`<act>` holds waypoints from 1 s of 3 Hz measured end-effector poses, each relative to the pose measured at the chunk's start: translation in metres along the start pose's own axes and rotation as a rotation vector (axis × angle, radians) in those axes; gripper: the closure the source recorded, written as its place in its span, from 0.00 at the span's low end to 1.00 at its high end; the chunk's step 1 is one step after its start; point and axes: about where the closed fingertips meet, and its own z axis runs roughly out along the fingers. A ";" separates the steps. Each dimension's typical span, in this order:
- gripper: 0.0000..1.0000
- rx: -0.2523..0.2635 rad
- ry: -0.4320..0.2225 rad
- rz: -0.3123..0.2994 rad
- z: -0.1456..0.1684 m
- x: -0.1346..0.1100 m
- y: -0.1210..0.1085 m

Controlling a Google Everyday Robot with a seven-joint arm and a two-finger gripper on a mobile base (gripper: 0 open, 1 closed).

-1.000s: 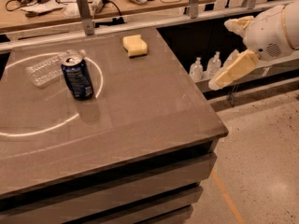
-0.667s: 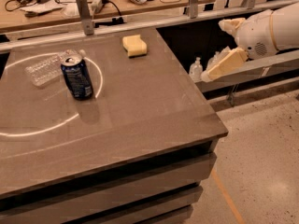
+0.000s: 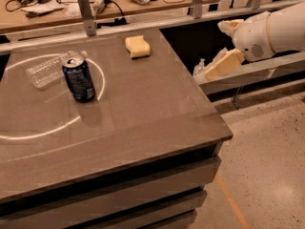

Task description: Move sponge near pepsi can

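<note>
Gripper (image 3: 228,46) – spread, empty – has edged toward the table (image 3: 157,123); sponge (image 3: 137,46) beyond it untouched, pepsi can (image 3: 78,78) farther off – approach underway.

I am wearing a smooth, rounded white shell along my arm (image 3: 286,30), with a thin pale yellowish seam ringing it and a small round patch of tiny holes sitting near the wrist end. My hand (image 3: 215,50) is hanging out past the right edge of the surface (image 3: 157,123), level with its far half. It is showing two thick, pale yellow fingers (image 3: 226,63) standing apart, the lower one looking like a blunt wedge.
</note>
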 end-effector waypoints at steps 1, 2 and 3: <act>0.00 0.002 -0.047 0.062 0.025 -0.003 0.006; 0.00 0.054 -0.131 0.130 0.066 -0.011 -0.002; 0.00 0.088 -0.194 0.169 0.104 -0.017 -0.014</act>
